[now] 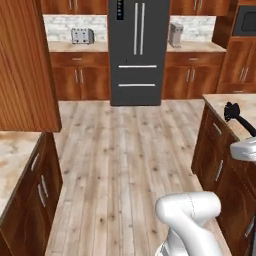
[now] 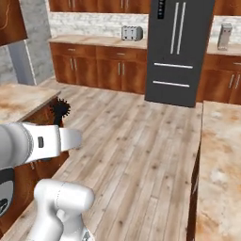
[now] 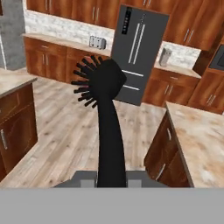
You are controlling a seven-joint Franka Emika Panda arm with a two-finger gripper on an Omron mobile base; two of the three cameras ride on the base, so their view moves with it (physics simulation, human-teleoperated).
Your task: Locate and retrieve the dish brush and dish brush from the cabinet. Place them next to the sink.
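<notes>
Tool [image 3: 111,177] pressed together on the lower end of a dish brush [image 3: 105,109]; the thin black handle rises straight out from between the finger tips in the hand view, and the round bristly head stands at the far end, bristles pointing to the left of that view. Brush is carried clear of every surface, nothing else touching it.

Left base view: brush head [image 1: 231,111] shows at the right edge, above the edge of a marble tabletop [image 1: 239,107], with the handle slanting down into the white hand segment. Right base view: brush head [image 2: 60,109] shows at the left, just beyond the end of the white forearm, which lies roughly level and reaches out sideways from the base. The elbow joint sits low in both base views, with the upper link rising from it.

Beyond the tool, across an open wooden floor [image 1: 130,150], stands a dark grey refrigerator [image 3: 135,57]. A silver toaster [image 3: 97,42] sits on the back tabletop to its left, a tall metallic appliance [image 3: 164,57] to its right. Reddish-brown base cabinets [image 2: 99,70] run along that wall. A second marble tabletop [image 3: 197,140] lies below and to the right of the tool in the hand view.
</notes>
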